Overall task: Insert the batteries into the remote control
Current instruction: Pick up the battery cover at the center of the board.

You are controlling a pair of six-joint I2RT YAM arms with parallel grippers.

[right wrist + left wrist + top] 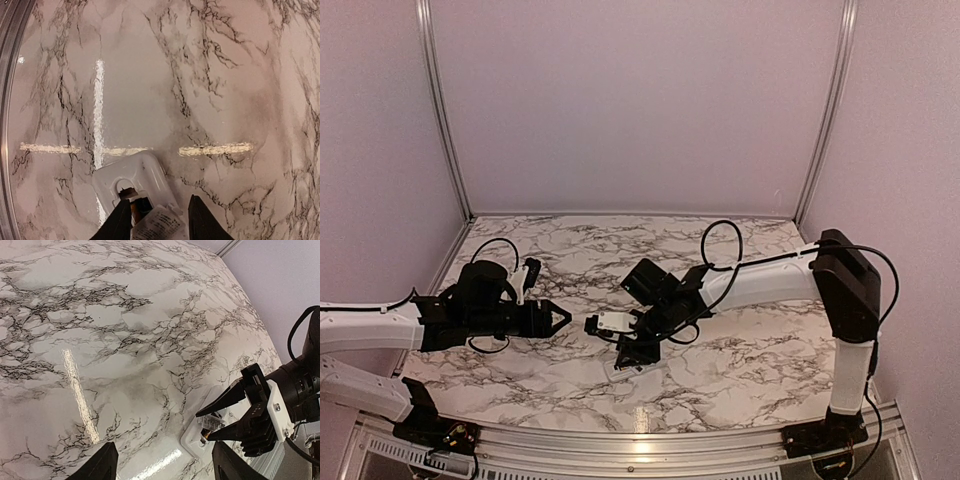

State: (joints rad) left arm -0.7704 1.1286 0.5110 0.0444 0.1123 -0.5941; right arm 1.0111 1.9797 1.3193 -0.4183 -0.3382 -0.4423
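Right gripper (632,358) points down over the remote control (620,372), which lies on the marble table (750,350) near its front edge, roughly midway between the two arm bases. From the right wrist camera, the remote control (135,172) lies back-up, its white shell rounded at the corner and its recess open. One battery (134,204) lies in that recess, reddish with a dark end pointing toward the far end of the shell, just beside the left-hand finger. The right gripper (157,200) has its jaws a modest way apart, straddling the recess. A white printed piece (157,225) sits between them, and I cannot tell what it is. Whether the fingers are pinching the battery or only resting beside it, I cannot tell either.

Off to the side, the left gripper (565,320) hovers above the table, aimed at the right one and a little apart from it. Through its own camera, the left gripper (165,447) stands wide with nothing between its jaws, and looks across at the right gripper (202,427) and the remote control (192,442) beneath it.
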